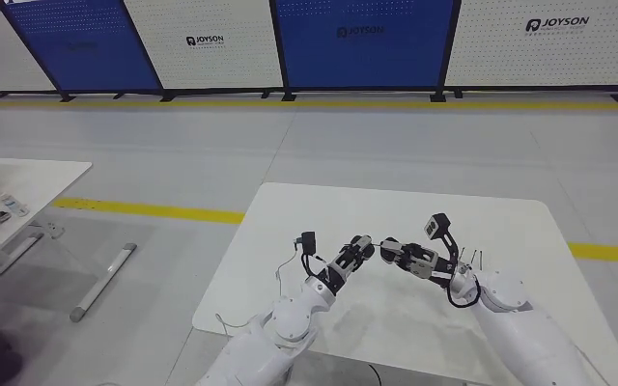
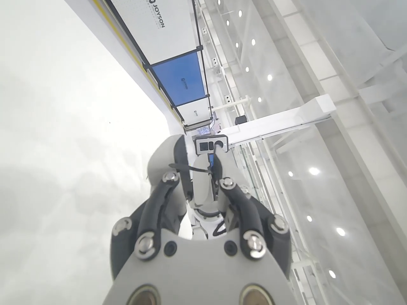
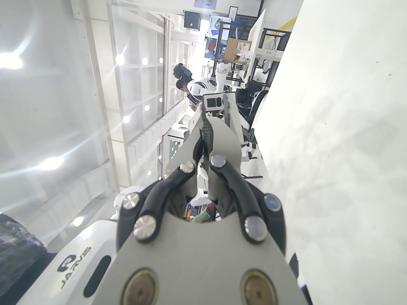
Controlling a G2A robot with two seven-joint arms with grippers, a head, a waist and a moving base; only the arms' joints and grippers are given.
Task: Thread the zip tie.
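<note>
Left end effector (image 1: 361, 248) and right end effector (image 1: 394, 252) are hanging nose to nose over the middle of the table (image 1: 319, 212), almost touching, with the left one partly apart and closing and the right one clamped. The zip tie (image 2: 190, 168), a thin dark strap, is sitting in the small gap between them, pinched by the right one at the left one's nose. Its long axis is lying crosswise to that arm's reach, with one free end poking out sideways. Both arms are looking equally near, so the threading is probably hinging on swinging that end round to point along the approach.
</note>
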